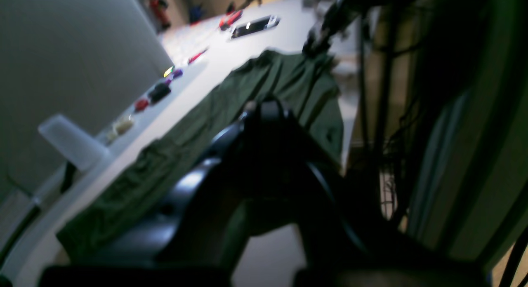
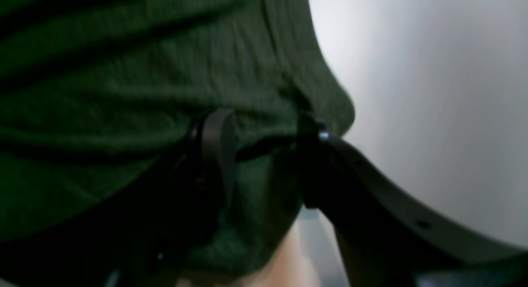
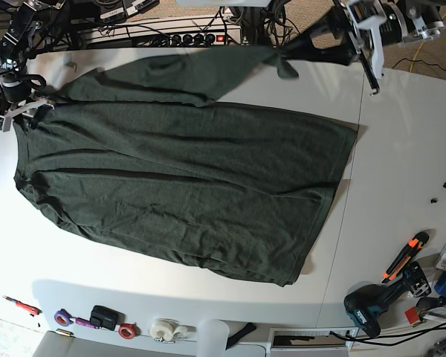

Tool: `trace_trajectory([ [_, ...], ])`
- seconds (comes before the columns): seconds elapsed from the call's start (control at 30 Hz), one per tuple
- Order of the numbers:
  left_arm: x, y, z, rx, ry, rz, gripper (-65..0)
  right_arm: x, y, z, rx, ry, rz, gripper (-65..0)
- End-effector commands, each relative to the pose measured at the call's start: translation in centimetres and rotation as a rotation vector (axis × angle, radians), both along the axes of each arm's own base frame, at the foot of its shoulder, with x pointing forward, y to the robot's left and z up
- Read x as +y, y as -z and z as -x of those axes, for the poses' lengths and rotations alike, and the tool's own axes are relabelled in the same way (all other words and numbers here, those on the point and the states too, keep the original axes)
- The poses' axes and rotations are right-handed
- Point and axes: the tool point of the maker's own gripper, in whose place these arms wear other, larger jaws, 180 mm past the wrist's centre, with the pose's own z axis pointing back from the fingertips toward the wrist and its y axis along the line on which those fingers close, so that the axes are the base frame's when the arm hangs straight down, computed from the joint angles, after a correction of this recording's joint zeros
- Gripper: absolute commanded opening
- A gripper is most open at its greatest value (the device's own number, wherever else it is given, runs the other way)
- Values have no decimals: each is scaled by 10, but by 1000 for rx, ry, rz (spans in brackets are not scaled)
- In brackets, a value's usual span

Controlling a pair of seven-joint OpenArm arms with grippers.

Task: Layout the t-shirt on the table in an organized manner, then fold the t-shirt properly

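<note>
The dark green t-shirt [image 3: 186, 171] lies spread across the white table [image 3: 401, 149], with wrinkles. My left gripper [image 3: 282, 58] at the back of the table is shut on a far edge of the shirt and holds it lifted, so a flap hangs above the body. In the blurred left wrist view the gripper [image 1: 264, 107] is a dark shape over the shirt [image 1: 288, 81]. My right gripper [image 3: 26, 110] is open at the shirt's far-left corner. In the right wrist view its fingers [image 2: 218, 142] stand apart over the shirt [image 2: 123, 93] beside bare table [image 2: 412, 93].
Tape rolls [image 3: 163, 327] and small tools line the table's near edge. An orange-handled cutter [image 3: 405, 256] and a drill [image 3: 372, 305] lie at the near right. A power strip [image 3: 171, 37] and cables run along the back. A thin dark seam [image 3: 342, 223] crosses the table.
</note>
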Motion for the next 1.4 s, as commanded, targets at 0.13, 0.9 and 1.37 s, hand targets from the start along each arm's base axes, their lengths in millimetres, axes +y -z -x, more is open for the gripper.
trace_trajectory([
  [0.13, -1, -6, -3, -4, -27, 16, -650, 6, -10, -4, -3, -91, 10, -402],
  [0.9, 0, 9, -9, 29, -65, -55, -650, 59, -61, 46, -195, -143, -270, -401],
  [1.37, 0, 9, -9, 29, -65, -55, -650, 97, -49, 76, -445, 92, -606, -401],
])
